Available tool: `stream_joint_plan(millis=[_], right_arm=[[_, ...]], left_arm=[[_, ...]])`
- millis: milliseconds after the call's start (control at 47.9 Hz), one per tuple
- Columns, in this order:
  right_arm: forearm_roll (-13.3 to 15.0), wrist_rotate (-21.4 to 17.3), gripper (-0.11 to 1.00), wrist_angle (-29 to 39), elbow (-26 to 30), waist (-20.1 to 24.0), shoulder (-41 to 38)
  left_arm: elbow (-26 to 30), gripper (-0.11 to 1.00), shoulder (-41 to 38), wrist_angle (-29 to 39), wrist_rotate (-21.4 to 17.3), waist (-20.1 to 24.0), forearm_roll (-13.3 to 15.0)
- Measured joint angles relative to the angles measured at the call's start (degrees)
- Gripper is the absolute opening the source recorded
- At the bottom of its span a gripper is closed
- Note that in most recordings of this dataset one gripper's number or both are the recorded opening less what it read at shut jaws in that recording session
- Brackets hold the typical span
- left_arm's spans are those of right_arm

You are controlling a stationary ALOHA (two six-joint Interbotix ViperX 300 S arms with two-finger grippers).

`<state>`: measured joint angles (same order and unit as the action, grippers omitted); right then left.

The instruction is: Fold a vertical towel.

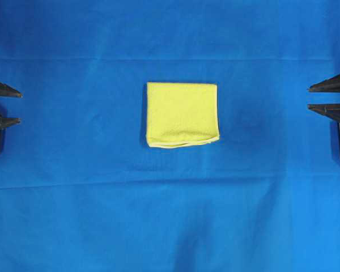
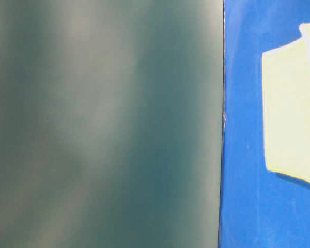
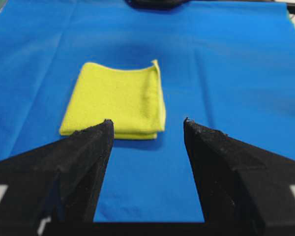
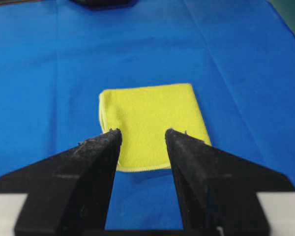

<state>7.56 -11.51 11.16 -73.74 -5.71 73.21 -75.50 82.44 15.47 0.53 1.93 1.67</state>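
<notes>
The towel (image 1: 182, 114) lies folded into a near-square in the middle of the blue cloth (image 1: 170, 215) that covers the table, well apart from both arms. From overhead its lower edge shows stacked layers with pale stitched edging, slightly uneven, and its right side runs down to a rounded corner. How many layers it has cannot be counted.

The left gripper (image 1: 11, 106) sits at the far left edge of the overhead view, with only its two dark finger tips and a bit of the mount inside the picture; the rest is cut off. Its fingers are spread with bare blue cloth between them, holding nothing. In the left wrist view the towel (image 3: 119, 101) lies beyond the finger tips, not touching them.

The right gripper (image 1: 317, 97) is likewise cut off at the right edge, fingers spread and empty. In its wrist view the towel (image 4: 155, 123) lies beyond and between the tips, partly hidden by them.

The table-level view is mostly filled by a blurred grey-green surface (image 2: 103, 124); what it is cannot be made out. Only a strip of cloth and part of the towel (image 2: 289, 113), washed out and cut by the right edge, appear.
</notes>
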Motion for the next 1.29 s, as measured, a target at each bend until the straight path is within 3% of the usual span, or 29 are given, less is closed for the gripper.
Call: stream_joint_plan(millis=[1295], right_arm=[[-0.09,0.09,0.49,0.0,-0.09,-0.09,-0.88]], left_arm=[[-0.09,0.56,0.0,0.0,0.0,0.0,0.0]])
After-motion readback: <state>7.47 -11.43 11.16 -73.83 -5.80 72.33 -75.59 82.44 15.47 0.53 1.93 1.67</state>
